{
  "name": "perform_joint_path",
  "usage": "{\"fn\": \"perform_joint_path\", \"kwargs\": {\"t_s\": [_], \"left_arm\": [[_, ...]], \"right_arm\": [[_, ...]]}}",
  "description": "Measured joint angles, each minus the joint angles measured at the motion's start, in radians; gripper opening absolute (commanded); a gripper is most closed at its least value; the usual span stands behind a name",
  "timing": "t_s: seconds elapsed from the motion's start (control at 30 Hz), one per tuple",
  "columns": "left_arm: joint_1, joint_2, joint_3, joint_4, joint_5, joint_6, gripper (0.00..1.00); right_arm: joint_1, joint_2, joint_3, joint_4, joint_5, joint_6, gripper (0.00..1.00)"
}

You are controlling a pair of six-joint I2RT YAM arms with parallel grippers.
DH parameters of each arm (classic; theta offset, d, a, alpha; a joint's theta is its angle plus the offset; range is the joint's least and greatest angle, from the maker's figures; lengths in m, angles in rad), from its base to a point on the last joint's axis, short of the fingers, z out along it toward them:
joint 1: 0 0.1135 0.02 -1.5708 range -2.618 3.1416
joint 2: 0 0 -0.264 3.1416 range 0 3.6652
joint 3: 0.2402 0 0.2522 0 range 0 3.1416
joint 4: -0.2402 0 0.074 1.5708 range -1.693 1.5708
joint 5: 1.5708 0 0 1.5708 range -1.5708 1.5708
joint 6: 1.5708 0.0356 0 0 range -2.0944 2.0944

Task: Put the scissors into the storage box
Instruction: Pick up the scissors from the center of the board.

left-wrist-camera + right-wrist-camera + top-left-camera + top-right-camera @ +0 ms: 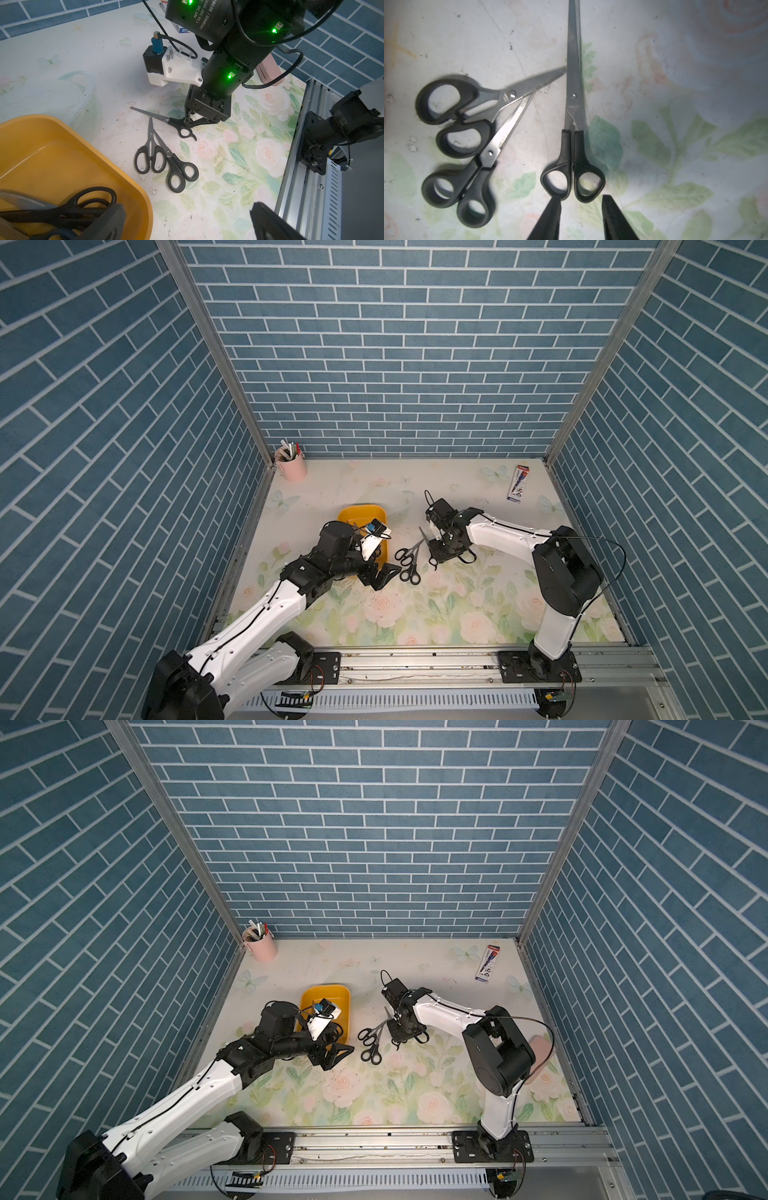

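Note:
The yellow-orange storage box (360,515) (328,995) (52,158) holds several scissors (70,208), mostly black-handled. Two black-handled scissors (409,559) (158,154) (467,108) lie crossed on the mat right of the box. A longer pair (154,115) (575,93) lies beside them. My right gripper (436,559) (580,199) is down at this pair's handle loops, fingers open, a narrow gap straddling the loop ends. My left gripper (380,572) (187,209) hangs wide open over the box's near right corner, holding nothing.
A pink pen cup (293,470) stands in the far left corner. A flat pen package (517,483) lies at the far right. A pink case (540,1048) lies behind the right arm. A metal rail (415,660) runs along the front edge.

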Motion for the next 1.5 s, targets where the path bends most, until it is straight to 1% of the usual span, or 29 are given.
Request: {"fn": "perform_joint_path", "kwargs": {"t_s": [0.23,0.4,0.63,0.73,0.97,1.07,1.23,1.5], "left_arm": [[0.0,0.017,0.0,-0.002,-0.001,0.0,1.0],[0.0,0.022,0.0,-0.01,-0.005,0.0,1.0],[0.0,0.029,0.004,-0.018,-0.02,0.0,1.0],[0.0,0.03,0.005,-0.023,-0.024,0.0,1.0],[0.0,0.03,0.005,-0.023,-0.027,0.0,1.0],[0.0,0.03,0.006,-0.026,-0.034,0.003,1.0],[0.0,0.029,0.01,-0.04,-0.062,0.005,1.0],[0.001,0.019,0.016,-0.053,-0.116,0.005,1.0]], "right_arm": [[0.0,0.006,-0.013,0.01,-0.016,0.0,0.33],[0.007,0.036,-0.02,0.02,-0.024,0.001,0.31],[0.011,0.058,-0.018,0.045,-0.036,0.001,0.25],[0.011,0.06,-0.016,0.045,-0.034,0.001,0.24],[0.011,0.084,0.016,0.027,-0.018,0.005,0.13],[0.011,0.09,0.024,0.02,-0.015,0.008,0.1],[0.011,0.092,0.031,0.011,-0.014,0.008,0.0],[0.011,0.102,0.051,-0.013,-0.015,0.008,0.0]]}}
